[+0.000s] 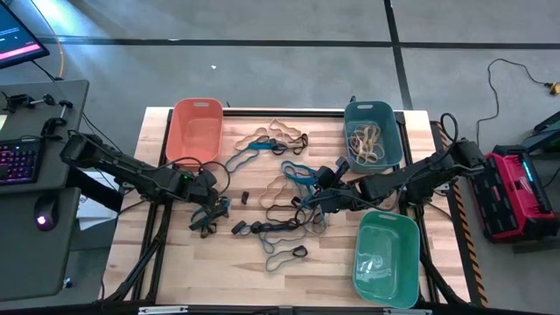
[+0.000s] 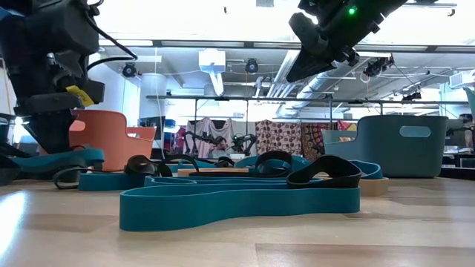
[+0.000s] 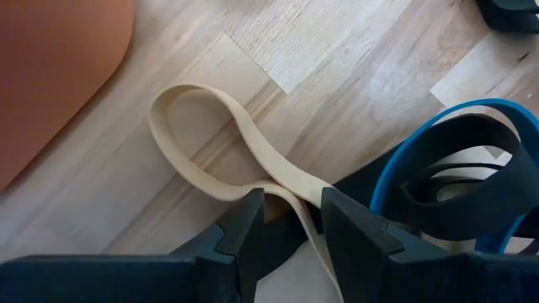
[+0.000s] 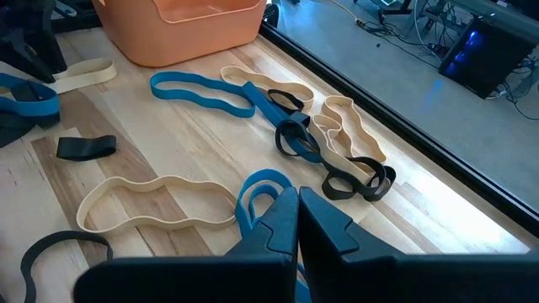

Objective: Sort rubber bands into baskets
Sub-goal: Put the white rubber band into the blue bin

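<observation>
My left gripper [image 3: 290,220] sits with jaws apart, straddling a tan band [image 3: 221,160]; my right gripper [image 4: 297,220] hangs shut and empty above the bands.

Robotics lab, looks like. Wooden bench [image 1: 262,262] on a grey concrete floor [image 1: 289,74] w/ taped lines, side desk w/ lit keyboard [image 1: 19,162] and monitor [image 1: 17,39], cables trailing to red kit [image 1: 512,192] on the far side. Low cam: exposed ducts [image 2: 326,78] overhead, patterned cloths [image 2: 282,137] hung in back, a person [image 2: 220,148] seated there.
</observation>
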Controlling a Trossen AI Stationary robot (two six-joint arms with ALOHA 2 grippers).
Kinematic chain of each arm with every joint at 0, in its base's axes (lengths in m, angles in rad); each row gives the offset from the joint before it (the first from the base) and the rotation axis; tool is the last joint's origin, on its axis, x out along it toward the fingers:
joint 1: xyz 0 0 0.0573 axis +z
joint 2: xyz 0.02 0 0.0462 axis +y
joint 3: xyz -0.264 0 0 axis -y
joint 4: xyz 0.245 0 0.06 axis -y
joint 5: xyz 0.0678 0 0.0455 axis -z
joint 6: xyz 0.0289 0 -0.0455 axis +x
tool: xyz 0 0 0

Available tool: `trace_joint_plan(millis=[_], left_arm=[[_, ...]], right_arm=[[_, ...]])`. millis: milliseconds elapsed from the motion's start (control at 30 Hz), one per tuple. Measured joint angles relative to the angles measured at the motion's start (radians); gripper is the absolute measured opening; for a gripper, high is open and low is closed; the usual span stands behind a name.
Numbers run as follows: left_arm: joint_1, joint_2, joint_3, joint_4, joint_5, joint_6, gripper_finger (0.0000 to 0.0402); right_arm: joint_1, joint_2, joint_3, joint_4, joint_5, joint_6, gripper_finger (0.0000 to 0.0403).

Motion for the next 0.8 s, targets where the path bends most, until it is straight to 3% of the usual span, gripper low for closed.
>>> trace_joint_plan(millis=[433,800], left_arm=[[0.0,0.005,0.0,0.029,-0.002,0.008,0.0113],[0.0,0.12,0.001,0.077,-0.017,0.077,0.0083]], right_arm=[[0.0,0.0,0.0,0.004,0.0,0.0,0.0],[0.0,0.0,0.0,0.016,0.0,-0.008,0.0]])
